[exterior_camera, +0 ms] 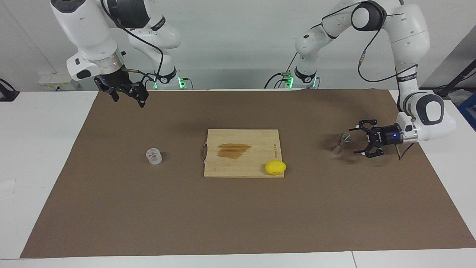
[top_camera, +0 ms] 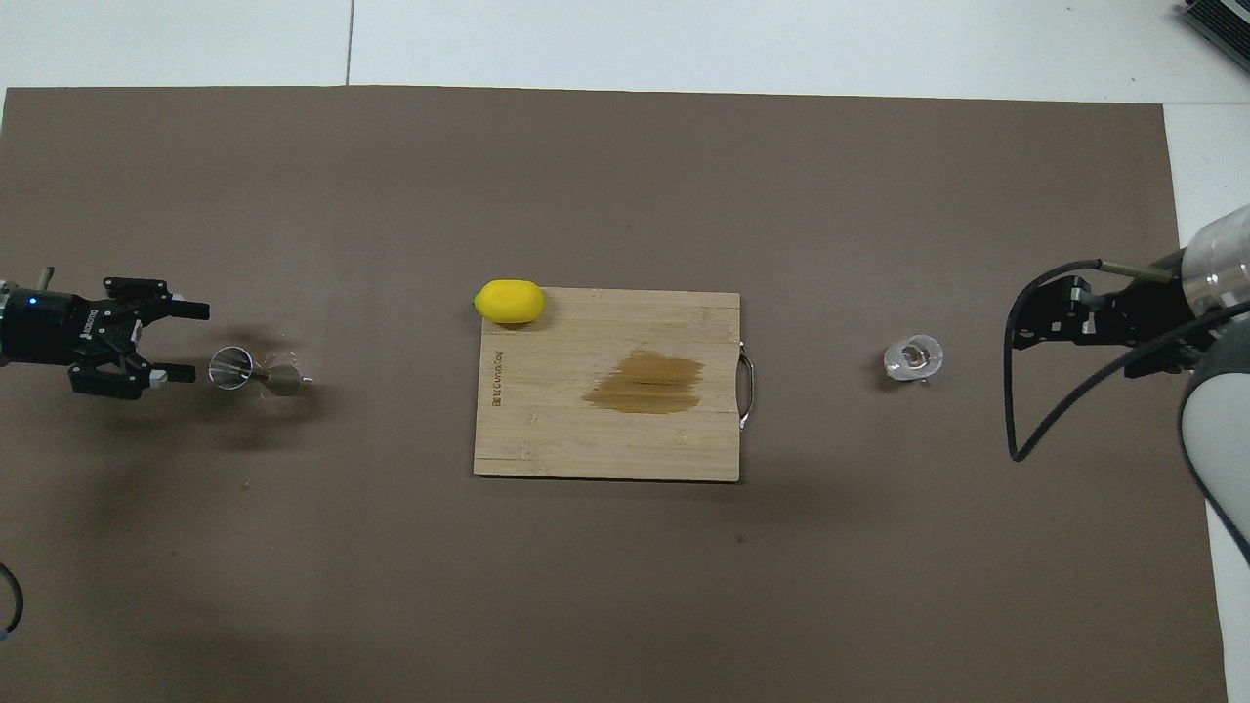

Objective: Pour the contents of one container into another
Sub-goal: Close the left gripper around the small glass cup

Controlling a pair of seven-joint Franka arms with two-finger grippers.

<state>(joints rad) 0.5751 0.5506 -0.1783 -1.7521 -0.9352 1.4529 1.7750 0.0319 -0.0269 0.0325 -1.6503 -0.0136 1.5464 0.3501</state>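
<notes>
A: Two grippers? Left gripper [exterior_camera: 356,140] low, fingers spread, jigger [exterior_camera: 341,143] just at its 3 o'clock, untouched.
B: Right gripper [exterior_camera: 128,96] waits raised; spread unclear. Clear cup [exterior_camera: 153,156] at its 9 o'clock; contents unreadable.

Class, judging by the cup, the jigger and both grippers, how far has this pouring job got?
Done: nothing poured or lifted; clear cup stands untouched on the mat. In hand: the left gripper, fingers open, is level with the jigger, not gripping it. The right gripper waits, raised. Left: grasping, lifting the jigger, pouring.
</notes>
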